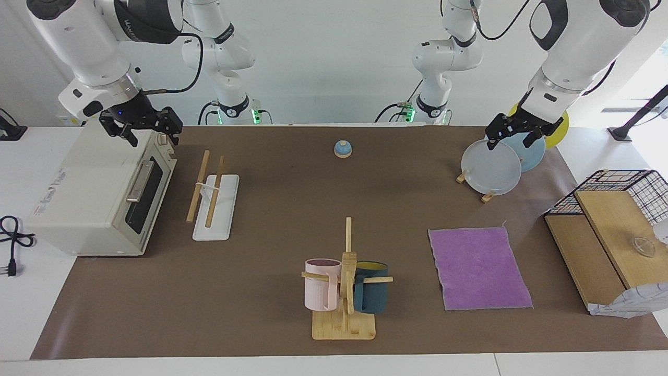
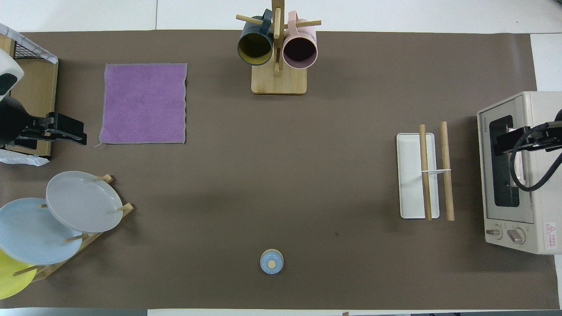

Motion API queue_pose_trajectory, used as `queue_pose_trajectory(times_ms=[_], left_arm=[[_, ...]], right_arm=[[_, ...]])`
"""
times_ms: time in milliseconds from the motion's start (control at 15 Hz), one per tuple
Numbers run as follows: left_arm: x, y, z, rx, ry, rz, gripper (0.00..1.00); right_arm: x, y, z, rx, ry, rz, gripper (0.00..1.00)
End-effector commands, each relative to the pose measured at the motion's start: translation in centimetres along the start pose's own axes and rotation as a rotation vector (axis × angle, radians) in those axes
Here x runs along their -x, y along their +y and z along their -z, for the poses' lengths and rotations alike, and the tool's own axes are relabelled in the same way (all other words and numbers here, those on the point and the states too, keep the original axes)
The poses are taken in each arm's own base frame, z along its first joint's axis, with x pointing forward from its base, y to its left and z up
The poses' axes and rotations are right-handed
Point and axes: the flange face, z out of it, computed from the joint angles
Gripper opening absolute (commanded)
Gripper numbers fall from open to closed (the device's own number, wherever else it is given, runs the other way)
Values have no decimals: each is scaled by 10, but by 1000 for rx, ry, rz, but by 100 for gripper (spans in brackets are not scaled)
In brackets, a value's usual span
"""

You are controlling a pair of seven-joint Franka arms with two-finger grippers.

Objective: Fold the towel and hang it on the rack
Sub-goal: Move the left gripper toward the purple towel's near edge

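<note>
Towel lying flat on the desk, both grippers hanging clear of it.

The toaster oven (image 2: 518,175) is showing a small brand word at its door's top corner, too small to read, and a red warning sticker by the knobs; the towel (image 1: 479,267) is lying spread, purple face up, toward the left arm's end, beside the mug tree (image 1: 345,282); the left gripper (image 1: 516,133) is hanging near the plate stand (image 1: 493,167), well apart from the towel, holding nothing, its opening impossible to tell; the right gripper (image 1: 143,128) is hovering over the oven, empty, likewise unreadable; the rack (image 1: 213,196) is standing just beside the oven, bare.
</note>
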Motion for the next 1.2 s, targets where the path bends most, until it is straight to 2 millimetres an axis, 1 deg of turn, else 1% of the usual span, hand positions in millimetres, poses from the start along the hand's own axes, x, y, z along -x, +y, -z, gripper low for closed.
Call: queue_pose_trajectory(times_ms=[0,467,667,733,800,867,933,1000,1067,1133], left_arm=[[3,-2,3,7,11,-6,100],[5,-3,3,5,4,-2,100],[7,-5,-3,6,8,10,100],[6,-11,-8,8,27,15,100],[3,-25,-14,11,61,42,100],[0,-32,-27,12,71,54,100],[-5,-34,-46,12,69,52,100],[-13,-40,-69,14,79,62,100],[-24,-52,-95,19,73,81,100],[-37,-57,-121,24,58,82,100]], right_arm=[[6,2,1,-7,-2,15,100],[6,2,1,-7,-2,15,100],[6,2,1,-7,-2,15,100],[6,2,1,-7,-2,15,100],[6,2,1,-7,-2,15,100],[6,2,1,-7,-2,15,100],[6,2,1,-7,-2,15,100],[6,2,1,-7,-4,15,100],[6,2,1,-7,-2,15,100],[6,2,1,-7,-2,15,100]])
